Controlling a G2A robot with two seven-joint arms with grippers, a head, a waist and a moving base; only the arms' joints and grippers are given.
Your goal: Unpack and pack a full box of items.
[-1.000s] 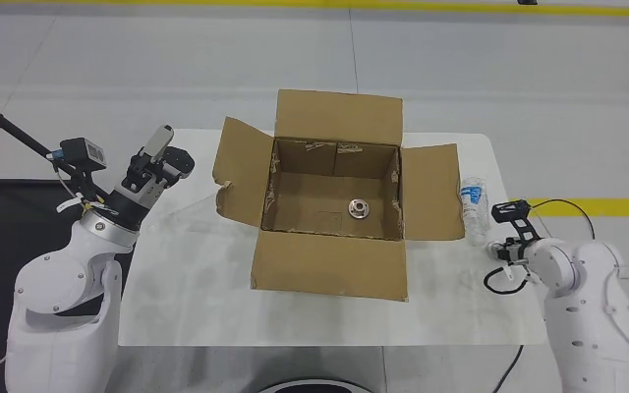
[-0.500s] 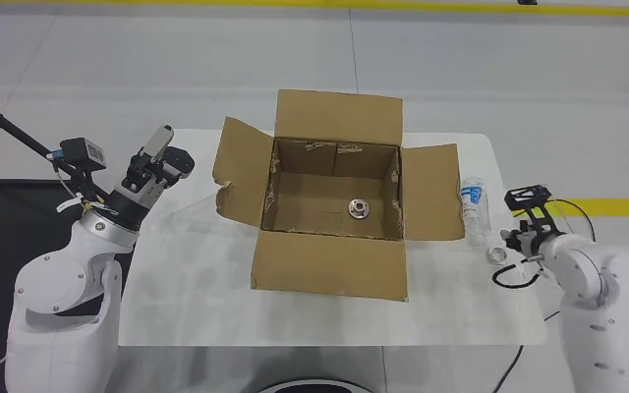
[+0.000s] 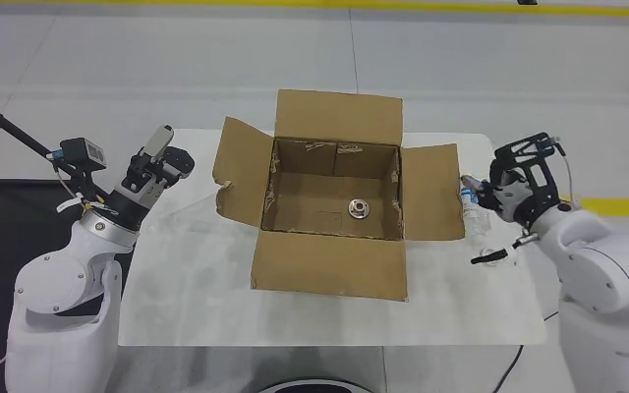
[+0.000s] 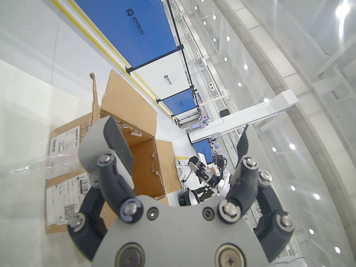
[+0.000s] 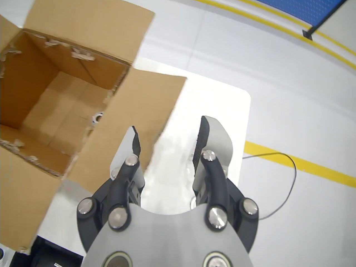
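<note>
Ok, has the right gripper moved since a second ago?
Yes. In the top view the right gripper has moved along the right edge of the white table toward its far side, ending beside the brown cardboard box.

The top camera is looking steeply down from above the arms, taking in the whole table (image 3: pixel 197 295) with the box (image 3: pixel 329 267) at its middle. The left wrist camera is sitting close behind the left gripper (image 4: pixel 178 129), facing across the table toward the box (and tilting well up, toward the ceiling (image 4: pixel 278 42)). The right wrist camera is peering down past the right gripper (image 5: pixel 169 125), close over the box's right flap. All three are sharing the box and table.
</note>
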